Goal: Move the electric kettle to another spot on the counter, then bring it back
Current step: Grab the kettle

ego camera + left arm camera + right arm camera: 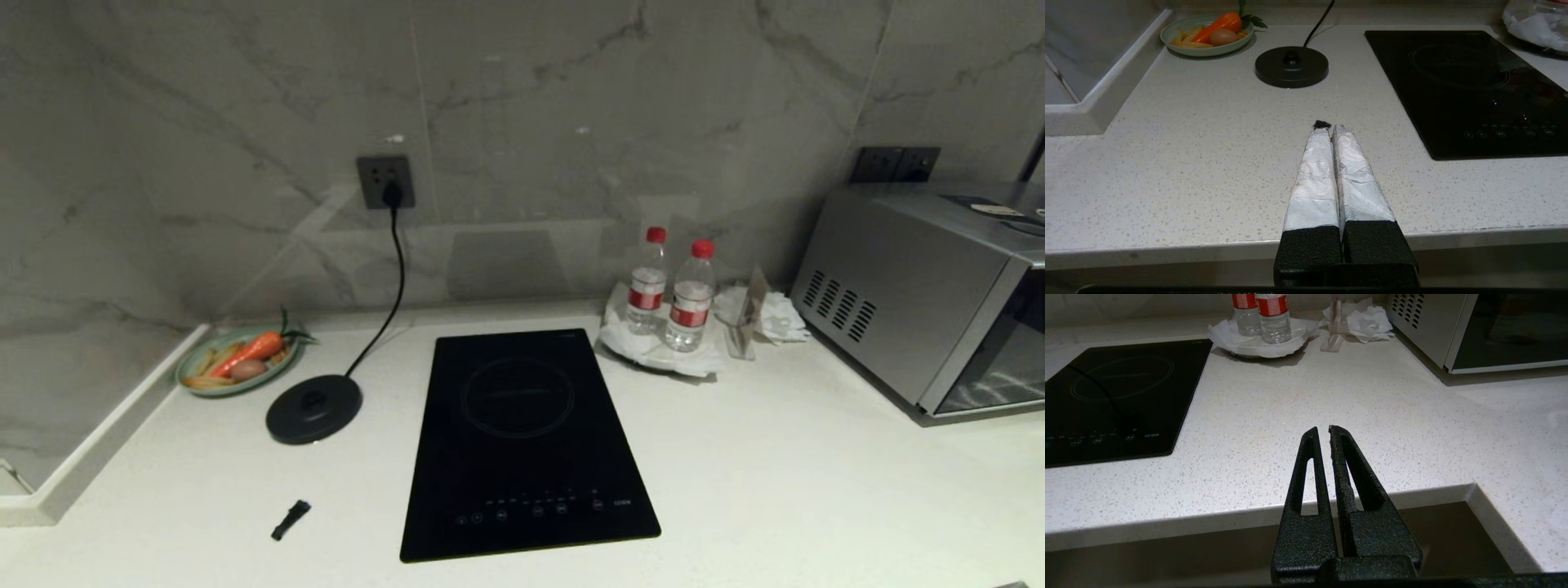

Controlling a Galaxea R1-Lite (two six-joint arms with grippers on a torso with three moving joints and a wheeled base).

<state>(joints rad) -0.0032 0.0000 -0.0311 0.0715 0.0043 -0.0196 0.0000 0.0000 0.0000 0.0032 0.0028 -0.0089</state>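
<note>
1. Electric kettle: in none of the views; its base disc (pixel 313 407) sits bare at nine o'clock of the hob (pixel 526 441) on the surface (pixel 775 457).
2. Left tool (pixel 1330 128) and right tool (pixel 1323 433): both pressed together, empty, at the surface's front edge.

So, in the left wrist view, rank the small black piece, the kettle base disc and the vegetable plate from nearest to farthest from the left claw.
1. Small black piece: on the counter right at the tips of the shut left claw.
2. Kettle base disc: straight beyond, empty, cord attached.
3. Vegetable plate: farthest, in the back corner.
</note>
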